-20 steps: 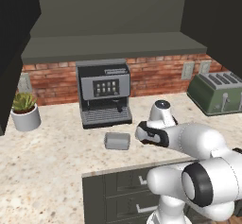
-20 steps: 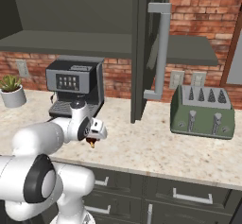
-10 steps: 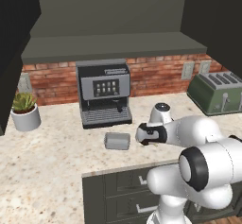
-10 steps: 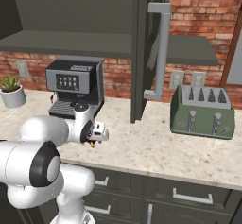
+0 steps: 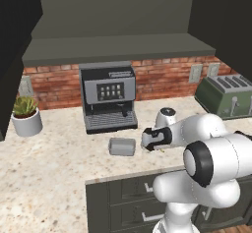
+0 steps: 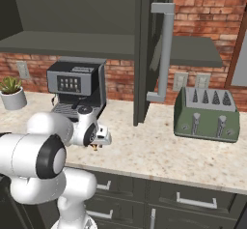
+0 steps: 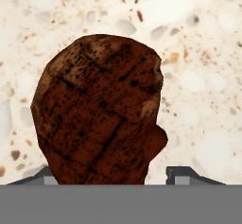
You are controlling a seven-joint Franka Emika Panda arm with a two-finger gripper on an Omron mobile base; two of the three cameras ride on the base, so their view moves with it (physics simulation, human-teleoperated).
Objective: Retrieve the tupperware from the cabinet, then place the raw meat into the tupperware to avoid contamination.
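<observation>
While the two-finger gripper hangs low over the speckled beige stone counter, the step in hand is judged to be the grasp of the raw meat, a dark reddish-brown, grill-marked drumstick-shaped piece. In the hand view the meat lies directly ahead of the gripper, between the two dark finger tips, with a visible gap on the right-hand tip; the other tip is largely hidden behind the meat. The jaws stand apart around the meat, and whether they already press on it cannot be told. The small low grey rounded-rectangular plastic tupperware sits on the counter just to the left of the gripper in the left base view, in front of the black-and-silver coffee machine, so retrieval from the dark grey-green upper wall cabinet, whose door stands open, appears complete. For a sound grasp, keep the meat centred between the tips and close evenly on its thick body, not on the narrow end, since the rounded surface may roll or slip out. Lift straight up before travelling left, clear the tupperware's rim, and release only when the meat is over the open cavity. Keep the wrist away from the green-grey toaster on the far right and the potted plant on the far left; both are well apart from the work area.
</observation>
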